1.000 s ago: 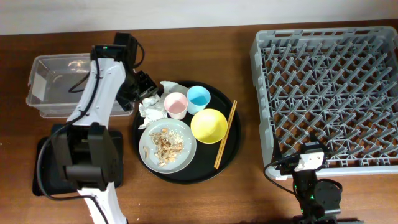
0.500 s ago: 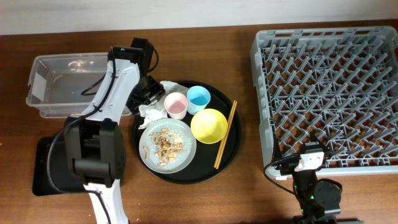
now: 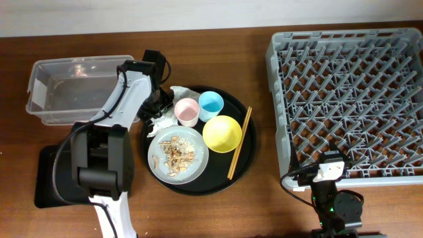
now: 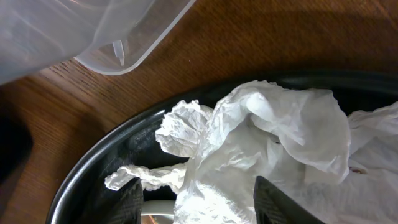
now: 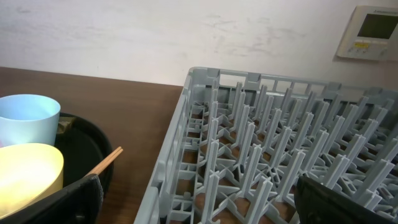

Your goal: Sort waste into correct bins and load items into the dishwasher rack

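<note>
Crumpled white napkins (image 3: 163, 116) lie at the left edge of the round black serving tray (image 3: 248, 158). My left gripper (image 3: 157, 106) is open just above them; in the left wrist view its fingertips (image 4: 132, 202) straddle a napkin (image 4: 267, 143). The pale grey plate (image 3: 196, 162) holds beige food scraps (image 3: 173, 152). The pink cup (image 3: 187, 111), light-blue cup (image 3: 211, 103), yellow bowl (image 3: 222, 133) and chopsticks (image 3: 240, 143) sit on the same tray. My right gripper (image 3: 328, 173) is open and empty at the grey rack's (image 3: 350, 99) front edge. A bit of gold wrapper shows beside the light-blue cup.
The clear tub (image 3: 73, 99) stands left of the serving tray, its corner (image 4: 118, 43) close to my left gripper. The flat black tray (image 3: 49, 178) lies at the front left, partly under the left arm. The right wrist view shows rack pegs (image 5: 280, 124) ahead.
My left arm has lowered over the napkins on the serving tray. The right arm has not moved.
</note>
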### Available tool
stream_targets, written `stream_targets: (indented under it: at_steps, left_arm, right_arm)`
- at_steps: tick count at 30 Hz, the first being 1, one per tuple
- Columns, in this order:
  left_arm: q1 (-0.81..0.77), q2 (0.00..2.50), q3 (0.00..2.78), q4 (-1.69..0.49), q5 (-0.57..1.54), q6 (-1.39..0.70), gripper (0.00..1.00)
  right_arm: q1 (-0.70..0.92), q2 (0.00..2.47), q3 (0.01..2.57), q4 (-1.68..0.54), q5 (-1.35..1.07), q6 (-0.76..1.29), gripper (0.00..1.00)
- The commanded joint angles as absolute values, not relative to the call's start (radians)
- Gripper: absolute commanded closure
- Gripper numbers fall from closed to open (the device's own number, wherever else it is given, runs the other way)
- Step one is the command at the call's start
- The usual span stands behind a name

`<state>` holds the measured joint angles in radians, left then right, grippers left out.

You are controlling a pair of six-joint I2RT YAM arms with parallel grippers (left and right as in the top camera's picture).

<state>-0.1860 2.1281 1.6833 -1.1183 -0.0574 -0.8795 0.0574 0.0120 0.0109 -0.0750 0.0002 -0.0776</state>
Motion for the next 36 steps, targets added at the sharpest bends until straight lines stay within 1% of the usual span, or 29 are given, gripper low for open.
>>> stream_targets:
  at_steps: [1,3,4,6,7,9,16,19,20,23,25,31,34,35,36]
  left_arm:
    - [-0.181,2.149,1.648,-1.126,-0.023,-0.886,0.44]
    - [-0.181,2.148,1.652,-1.126,-0.023,-0.886,0.45]
    - [-0.181,2.148,1.652,-1.126,-0.023,-0.886,0.47]
    - [-0.18,2.148,1.658,-1.133,-0.023,-0.886,0.59]
    - [-0.18,2.148,1.66,-1.134,-0.023,-0.885,0.6]
    - [-0.18,2.148,1.67,-1.138,-0.023,-0.885,0.67]
    - [-0.18,2.144,1.728,-1.161,-0.03,-0.859,0.67]
    - [-0.181,2.129,1.788,-1.214,-0.089,-0.858,0.66]
    - [-0.181,2.123,1.811,-1.237,-0.105,-0.858,0.66]
    - [-0.181,2.107,1.872,-1.275,-0.11,-0.799,0.55]
    - [-0.181,2.095,1.904,-1.298,-0.11,-0.782,0.51]
    - [-0.181,2.027,1.972,-1.348,-0.094,-0.701,0.4]
    - [-0.181,1.957,1.974,-1.369,-0.086,-0.7,0.37]
    - [-0.181,1.938,1.974,-1.372,-0.075,-0.686,0.31]
    - [-0.181,1.916,1.974,-1.37,-0.046,-0.653,0.21]
  right_arm:
    - [0.051,0.006,0.006,-0.082,0.009,-0.066,0.01]
    - [0.051,0.006,0.006,-0.082,0.009,-0.066,0.01]
    - [0.051,0.006,0.006,-0.082,0.009,-0.066,0.01]
    - [0.051,0.006,0.006,-0.082,0.009,-0.066,0.01]
    - [0.051,0.006,0.006,-0.082,0.009,-0.066,0.01]
    - [0.051,0.006,0.006,-0.082,0.009,-0.066,0.01]
    - [0.051,0.006,0.006,-0.082,0.009,-0.066,0.01]
    - [0.051,0.006,0.006,-0.082,0.009,-0.066,0.01]
    - [0.051,0.006,0.006,-0.082,0.009,-0.066,0.01]
    - [0.051,0.006,0.006,-0.082,0.009,-0.066,0.01]
    - [0.051,0.006,0.006,-0.082,0.009,-0.066,0.01]
    - [0.051,0.006,0.006,-0.082,0.009,-0.066,0.01]
    - [0.051,0.006,0.006,-0.082,0.009,-0.066,0.01]
    - [0.051,0.006,0.006,-0.082,0.009,-0.066,0.01]
    - [0.051,0.006,0.006,-0.082,0.009,-0.066,0.01]
